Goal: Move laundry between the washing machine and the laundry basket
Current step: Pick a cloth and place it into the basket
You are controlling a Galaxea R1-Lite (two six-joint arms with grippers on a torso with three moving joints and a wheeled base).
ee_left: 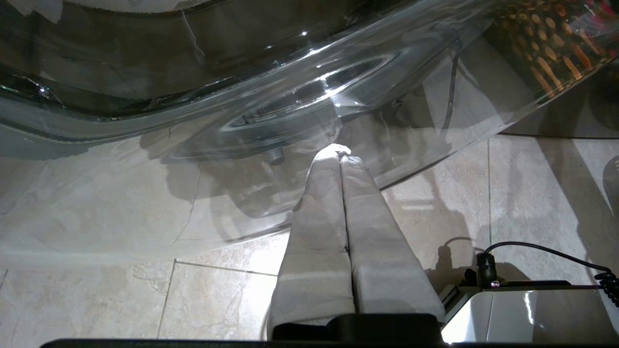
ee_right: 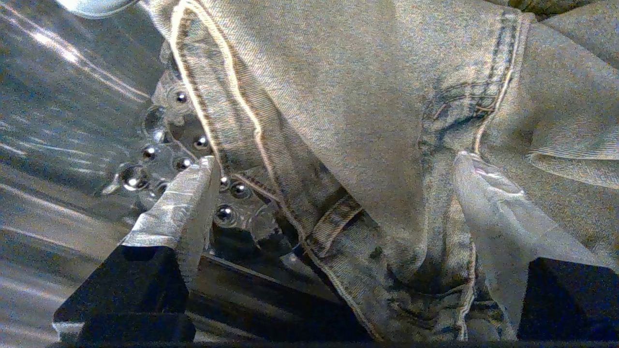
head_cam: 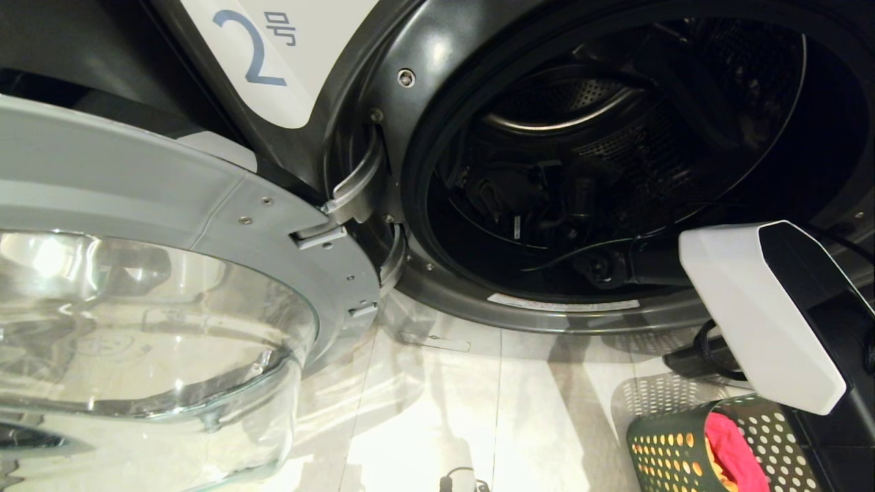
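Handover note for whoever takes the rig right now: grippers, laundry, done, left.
Right gripper: open, inside the steel drum of the dark grey front-load washing machine marked "2", fingers straddling a faded denim garment lying on the perforated drum wall; nothing held yet.
Left gripper: shut, empty, parked low over the beige floor tiles under the open glass door.
Green perforated plastic laundry basket: on the floor at the robot's right, holding a red-pink cloth and an orange piece.
Done: door open, right arm in.
Left: close on the denim, move it to the basket.
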